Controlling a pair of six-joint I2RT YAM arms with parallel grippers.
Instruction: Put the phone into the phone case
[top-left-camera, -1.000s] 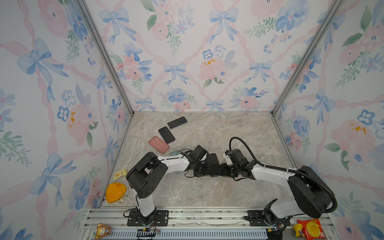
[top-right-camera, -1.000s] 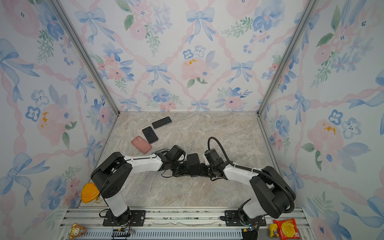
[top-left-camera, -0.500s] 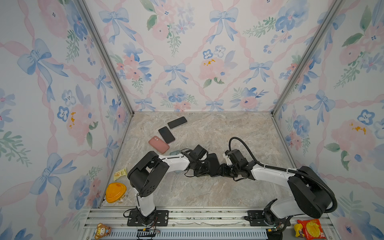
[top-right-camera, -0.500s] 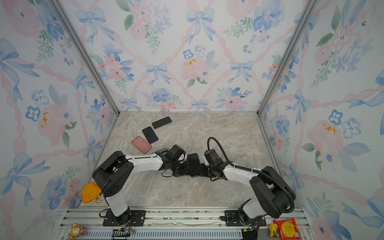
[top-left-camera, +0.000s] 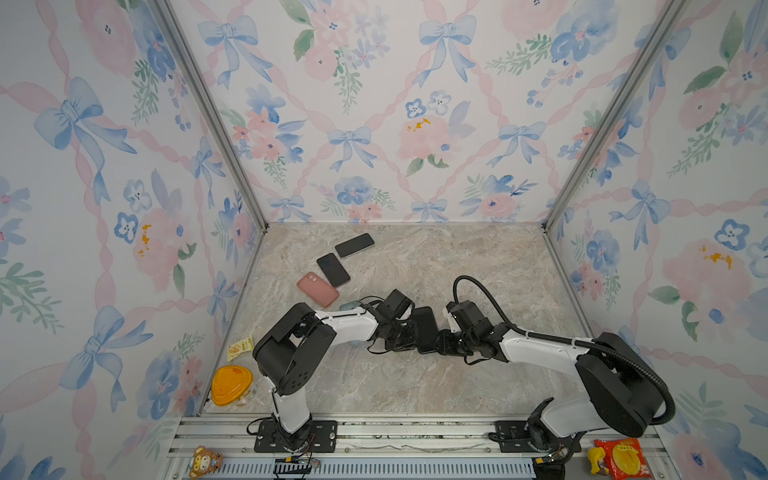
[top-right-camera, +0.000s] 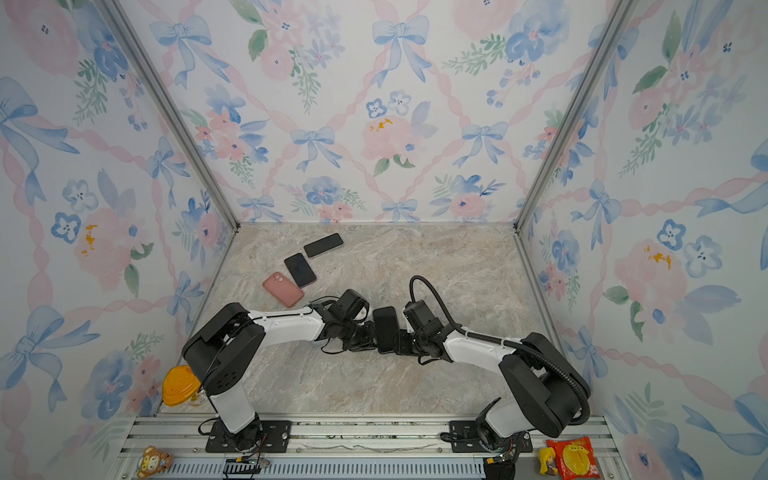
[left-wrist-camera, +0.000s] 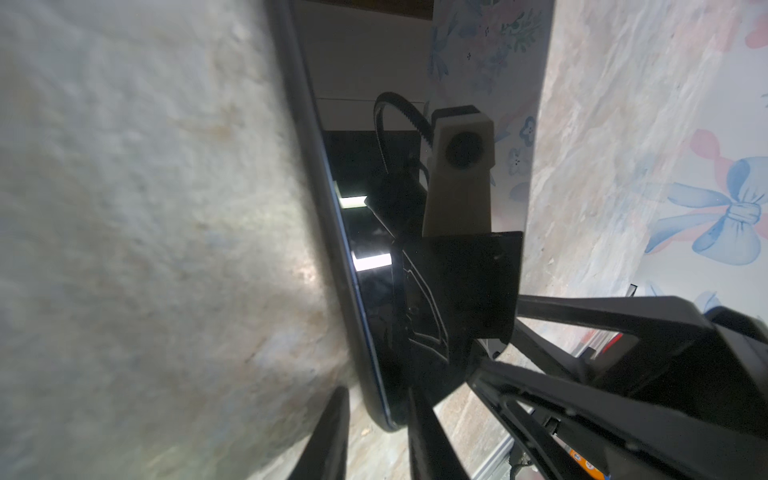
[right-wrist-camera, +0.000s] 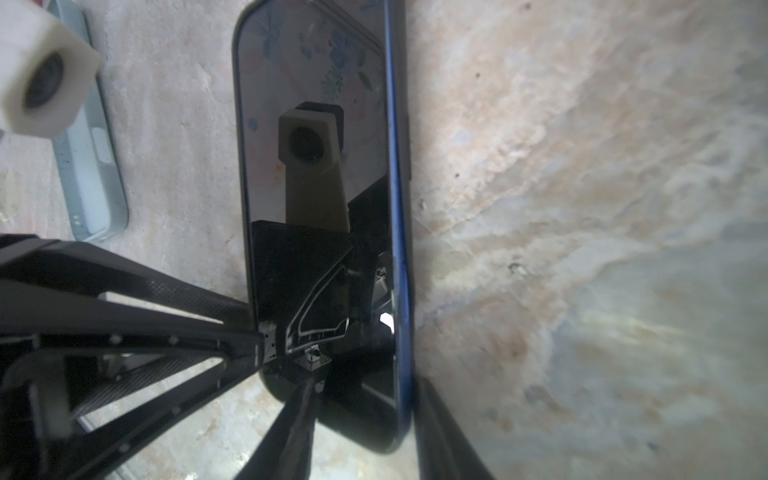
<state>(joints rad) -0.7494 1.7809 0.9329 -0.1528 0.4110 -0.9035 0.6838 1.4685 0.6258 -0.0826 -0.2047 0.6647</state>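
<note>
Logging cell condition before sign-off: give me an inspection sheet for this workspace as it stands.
Surface: marble table, no spills seen.
Job's things: dark phone mid-table between both grippers; light blue case on the table nearby, partly under the left arm.
Clutter: pink case, spare phone, another phone at back left; orange-lidded tub, yellow packet at front left edge.
Grippers: right gripper part open around the phone; left gripper around its other end, jaws open.
Cables: black hose loops above the right arm, clear of the phone.
Surroundings: floral walls; toy bear and red snack packet at the front rail.
</note>
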